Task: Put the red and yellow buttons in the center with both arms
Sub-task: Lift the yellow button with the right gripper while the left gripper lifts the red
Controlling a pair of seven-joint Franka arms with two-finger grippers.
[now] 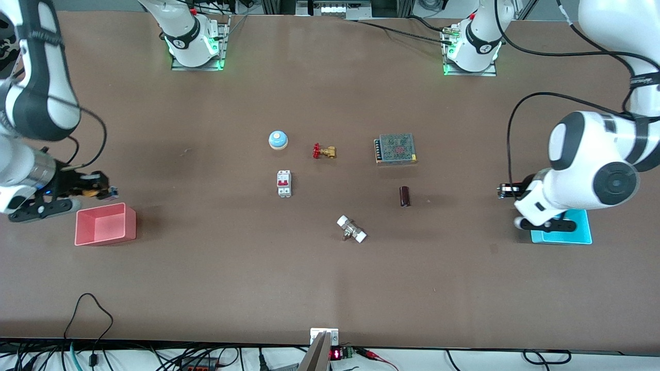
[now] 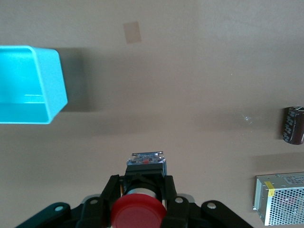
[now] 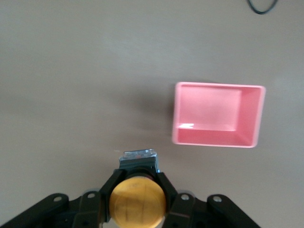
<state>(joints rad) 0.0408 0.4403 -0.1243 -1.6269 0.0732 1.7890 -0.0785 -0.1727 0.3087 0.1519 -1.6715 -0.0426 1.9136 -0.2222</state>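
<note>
- The left gripper (image 2: pixel 138 199) is clamped on the red button (image 2: pixel 138 213), its fingers (image 2: pixel 110 192) pressed against the dark body just under the round red cap.
- In the front view that left gripper (image 1: pixel 508 190) hangs in the air beside the cyan bin (image 1: pixel 577 236), on the side of the bin toward the middle of the table.
- The right gripper (image 3: pixel 137 187) is clamped on the yellow button (image 3: pixel 137 202) in the same manner, one finger on each side of the body below the cap.
- From the front, the right gripper (image 1: pixel 98 189) is up beside the pink bin (image 1: pixel 105 224), near the bin's rim farthest from the front camera, with the yellow button (image 1: pixel 92 192) showing between its fingers.
- The pink bin sits at the right arm's end of the brown tabletop (image 1: pixel 232 268); the cyan bin sits at the left arm's end.
- Well apart from the pink bin, toward the middle of the table, lie a blue bell (image 1: pixel 278 139), a brass valve (image 1: pixel 324 151), a white breaker (image 1: pixel 284 183), a mesh-covered power supply (image 1: pixel 395 149), a dark capacitor (image 1: pixel 405 196) and a white-capped fitting (image 1: pixel 351 229).
- Both buttons are held up in the air, neither one resting on the tabletop.
</note>
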